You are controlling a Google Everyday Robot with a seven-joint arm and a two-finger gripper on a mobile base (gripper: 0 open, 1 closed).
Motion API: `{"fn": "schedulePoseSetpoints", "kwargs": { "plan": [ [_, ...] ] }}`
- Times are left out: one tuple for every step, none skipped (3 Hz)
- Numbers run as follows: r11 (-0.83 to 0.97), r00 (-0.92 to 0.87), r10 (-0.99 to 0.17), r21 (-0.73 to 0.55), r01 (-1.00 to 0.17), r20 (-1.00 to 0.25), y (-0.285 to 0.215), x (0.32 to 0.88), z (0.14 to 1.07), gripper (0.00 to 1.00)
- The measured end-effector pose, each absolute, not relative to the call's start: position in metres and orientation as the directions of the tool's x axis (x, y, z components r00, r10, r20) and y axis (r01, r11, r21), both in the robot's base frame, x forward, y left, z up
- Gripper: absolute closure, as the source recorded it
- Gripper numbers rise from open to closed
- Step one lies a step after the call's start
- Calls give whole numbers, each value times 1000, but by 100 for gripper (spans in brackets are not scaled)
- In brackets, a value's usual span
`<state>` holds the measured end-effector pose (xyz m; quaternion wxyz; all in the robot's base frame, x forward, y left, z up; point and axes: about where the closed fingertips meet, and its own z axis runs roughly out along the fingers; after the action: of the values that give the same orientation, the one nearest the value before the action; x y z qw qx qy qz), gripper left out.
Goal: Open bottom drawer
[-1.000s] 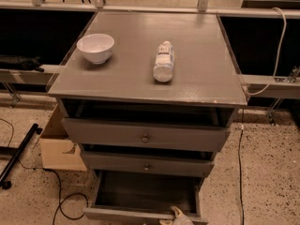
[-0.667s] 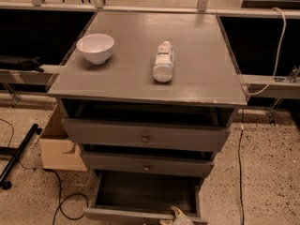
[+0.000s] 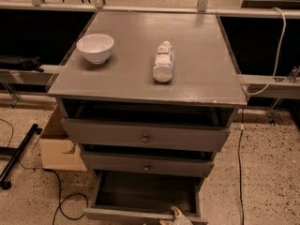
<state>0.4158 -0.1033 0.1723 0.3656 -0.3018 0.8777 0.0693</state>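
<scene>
Fingers [image 3: 177, 215] at the open bottom drawer [image 3: 140, 194] front, whether clenched I cannot tell; bowl [image 3: 95, 47] and bottle [image 3: 163, 61] lie above.

Grey all over the cabinet [image 3: 136, 78], and the bottom drawer [image 3: 115, 214] is the same grey, darker inside. There's a white bowl [image 3: 95, 47] and a whitish bottle [image 3: 163, 61]. The pale cream gripper [image 3: 180, 217] sits at that drawer's front edge. Tan cardboard box [image 3: 56, 149], beige floor [image 3: 267, 172] speckled black, and a black cable [image 3: 61, 205].
</scene>
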Motion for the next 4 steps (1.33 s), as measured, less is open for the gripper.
{"fn": "schedulePoseSetpoints", "kwargs": {
  "plan": [
    [808, -550, -479, -99, -581, -684, -103, 416, 172, 74],
    [808, -550, -479, -99, -581, -684, -103, 416, 172, 43],
    [808, -550, -479, -99, -581, -684, -103, 416, 172, 20],
    [808, -550, -479, -99, -581, -684, -103, 416, 172, 0]
  ]
}}
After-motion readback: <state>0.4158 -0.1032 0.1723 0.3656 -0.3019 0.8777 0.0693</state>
